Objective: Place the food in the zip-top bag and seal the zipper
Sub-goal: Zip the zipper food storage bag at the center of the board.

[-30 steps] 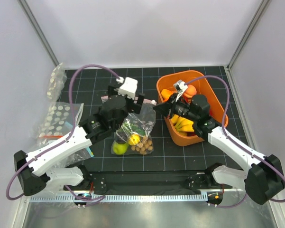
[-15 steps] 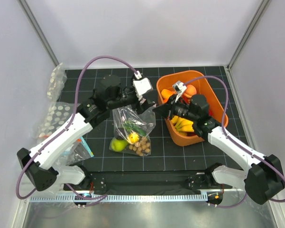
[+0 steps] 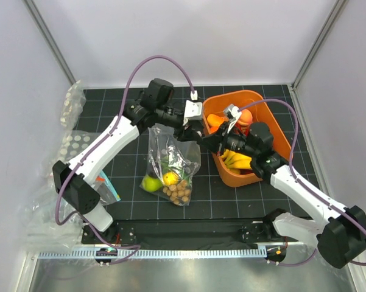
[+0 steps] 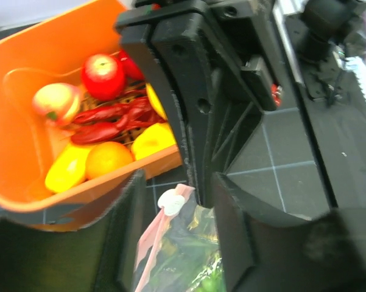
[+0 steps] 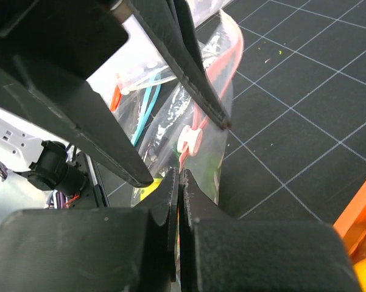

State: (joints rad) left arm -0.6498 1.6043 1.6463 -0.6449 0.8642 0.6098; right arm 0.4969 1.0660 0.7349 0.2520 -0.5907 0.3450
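The zip-top bag (image 3: pixel 170 159) hangs from its top right corner above the mat, holding food: a green pear (image 3: pixel 150 183), a yellow lemon (image 3: pixel 170 178) and a brown nut cluster (image 3: pixel 180 192). My right gripper (image 3: pixel 202 140) (image 5: pixel 179 173) is shut on that corner, just below the white slider (image 5: pixel 190 139) of the pink zipper (image 5: pixel 228 67). My left gripper (image 3: pixel 187 132) (image 4: pixel 178 182) stands open with its fingers on either side of the slider (image 4: pixel 170 202) and zipper strip (image 4: pixel 147 255), not touching them. More food lies in the orange tub (image 3: pixel 260 103).
The tub (image 4: pixel 24 61) holds a red apple (image 4: pixel 102 76), a red crayfish (image 4: pixel 112 118), an orange (image 4: pixel 106 159) and bananas (image 3: pixel 237 159). Spare dotted bags (image 3: pixel 73 149) lie at the left, another one (image 3: pixel 72 103) at the back left corner.
My left arm has swung from above the bag to the right, to the bag's top right corner, and its jaws have narrowed around the slider. The right gripper has kept its hold.
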